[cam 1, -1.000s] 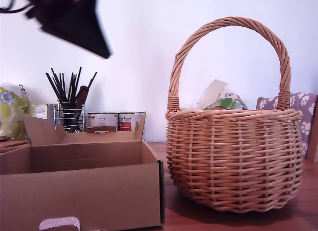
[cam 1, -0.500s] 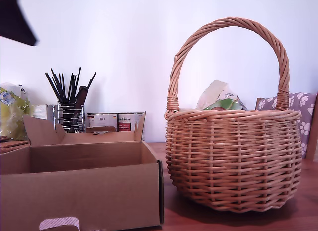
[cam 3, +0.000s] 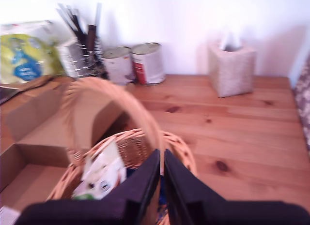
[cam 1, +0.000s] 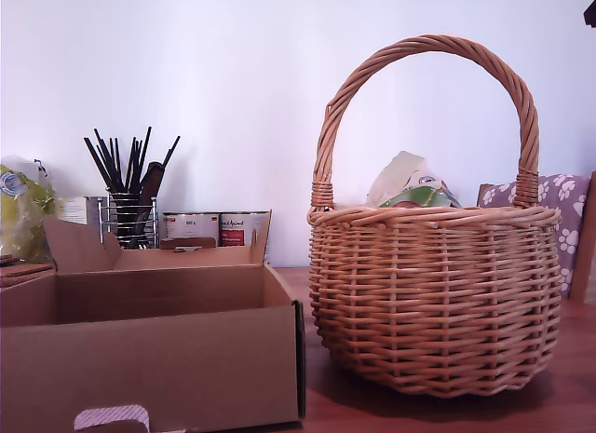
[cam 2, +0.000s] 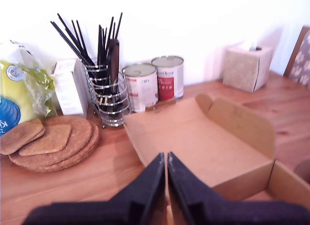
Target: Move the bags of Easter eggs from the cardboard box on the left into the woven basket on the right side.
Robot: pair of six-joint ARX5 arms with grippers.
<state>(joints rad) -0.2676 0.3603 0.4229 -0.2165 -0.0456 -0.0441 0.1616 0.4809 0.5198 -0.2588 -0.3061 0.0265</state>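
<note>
My first gripper (cam 2: 166, 186): black jaws pinched together with nothing between them, hanging above the near edge of the box.
My second gripper (cam 3: 161, 184): same deal, jaws clenched on nothing, up over the basket beside its handle.
Cardboard box (cam 1: 149, 354): wide, low, plain brown corrugated box on the exterior view's left; flaps folded out, and the inside floor that shows is bare cardboard. Open top, lots of room above it.
Woven basket (cam 1: 438, 298): round light-brown wicker one with bulging sides and a braided rim, on the exterior view's right, just beside the box with a thin gap between them. The tall arched handle stands upright.
Egg bag (cam 1: 410, 183): white crinkly plastic bag with green and brown print, inside the basket, standing on end so its top pokes above the rim. Can't make out a red bag.
Worktop (cam 3: 242, 133): knotty reddish-brown wood, wide open past the basket.
Back row: wire holder of black sticks (cam 2: 107, 89), two tins (cam 2: 154, 81), tissue box (cam 3: 231, 67), all by the white wall.
</note>
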